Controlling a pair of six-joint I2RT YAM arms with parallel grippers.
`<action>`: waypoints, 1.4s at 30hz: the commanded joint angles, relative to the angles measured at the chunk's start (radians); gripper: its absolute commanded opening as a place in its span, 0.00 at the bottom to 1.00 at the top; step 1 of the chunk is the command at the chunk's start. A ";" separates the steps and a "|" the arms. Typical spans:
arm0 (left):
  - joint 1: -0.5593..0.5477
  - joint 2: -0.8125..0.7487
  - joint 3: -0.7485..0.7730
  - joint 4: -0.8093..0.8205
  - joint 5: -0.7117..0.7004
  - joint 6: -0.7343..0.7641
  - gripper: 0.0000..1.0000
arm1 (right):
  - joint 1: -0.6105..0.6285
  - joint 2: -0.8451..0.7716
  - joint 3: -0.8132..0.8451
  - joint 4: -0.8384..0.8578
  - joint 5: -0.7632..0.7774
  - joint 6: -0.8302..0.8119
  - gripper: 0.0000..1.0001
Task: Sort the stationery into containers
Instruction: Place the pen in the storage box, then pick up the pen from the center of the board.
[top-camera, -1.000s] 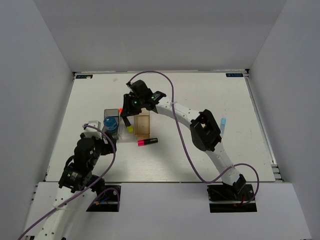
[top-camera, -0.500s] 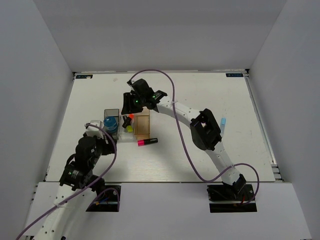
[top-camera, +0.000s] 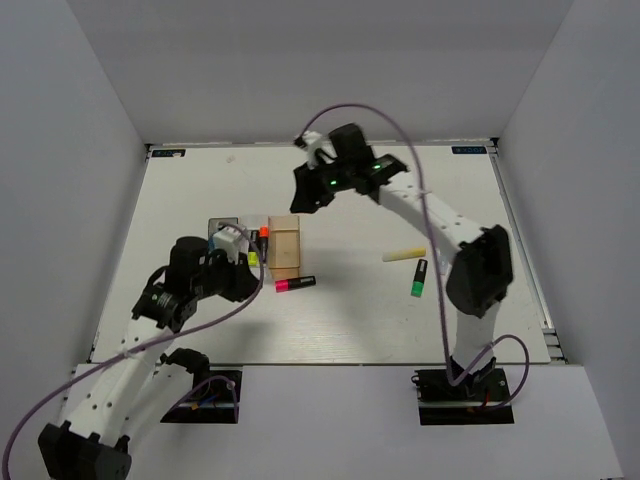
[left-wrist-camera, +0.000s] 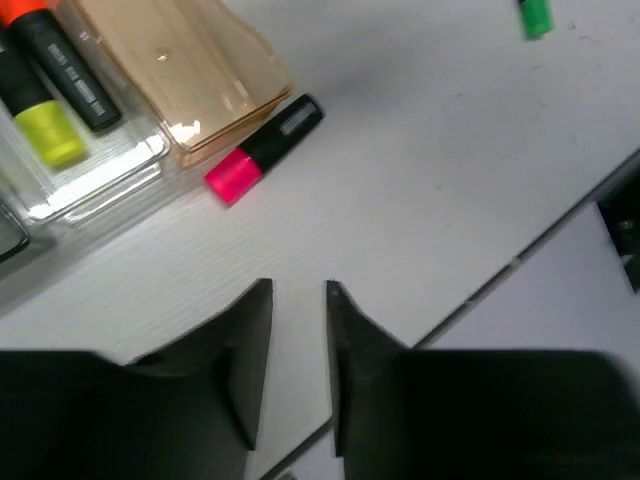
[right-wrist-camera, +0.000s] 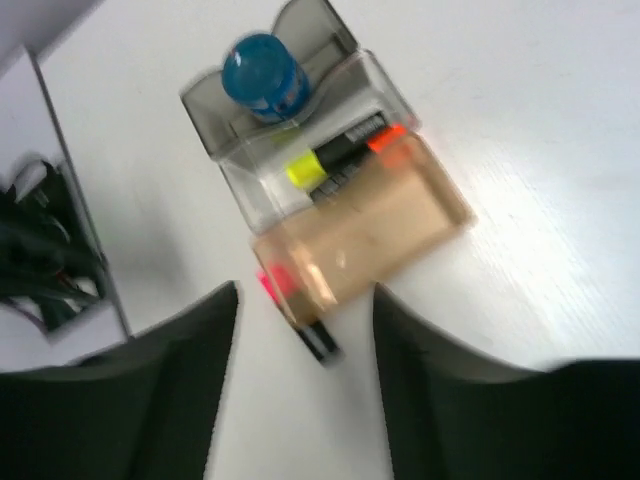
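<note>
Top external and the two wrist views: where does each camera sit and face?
Top external: above and behind the bases, looking down on the table; both arms show.
Left wrist: on the left arm, looking past the left gripper at the pink-capped highlighter.
Right wrist: looking down past the right gripper onto the tan bin.
Both wrist views share that highlighter beside that bin.

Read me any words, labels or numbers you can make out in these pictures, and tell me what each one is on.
No text is legible.
Pink-capped highlighter: pale print on the barrel, blurred.
Orange-capped highlighter: pale print on the barrel, blurred.
Far corner stickers: too small to read.
</note>
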 joint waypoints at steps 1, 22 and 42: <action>-0.042 0.087 0.131 -0.049 0.137 0.077 0.43 | -0.095 -0.153 -0.092 -0.169 -0.151 -0.342 0.64; -0.093 -0.410 -0.114 -0.038 -0.586 -0.038 0.78 | -0.048 -0.216 -0.778 0.295 -0.183 -0.924 0.79; -0.093 -0.430 -0.131 -0.040 -0.617 -0.039 0.84 | 0.058 0.005 -0.596 0.318 -0.088 -0.931 0.75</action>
